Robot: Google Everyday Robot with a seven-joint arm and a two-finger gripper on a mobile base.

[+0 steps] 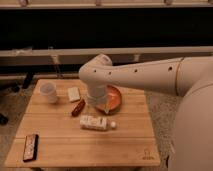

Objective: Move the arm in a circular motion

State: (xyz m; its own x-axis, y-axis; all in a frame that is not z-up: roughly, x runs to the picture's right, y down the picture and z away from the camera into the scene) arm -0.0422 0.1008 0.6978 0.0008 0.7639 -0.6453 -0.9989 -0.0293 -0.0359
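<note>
The cream-white arm reaches in from the right, level above the wooden table. Its bulbous elbow joint hangs over the table's middle. A short segment drops from the elbow to the gripper. The gripper hangs high above the left rim of an orange plate and is largely hidden by the wrist.
On the table are a white cup at back left, a small white packet, a red-brown stick-like item, a white bottle lying on its side, and a black remote at front left. A dark shelf unit stands behind.
</note>
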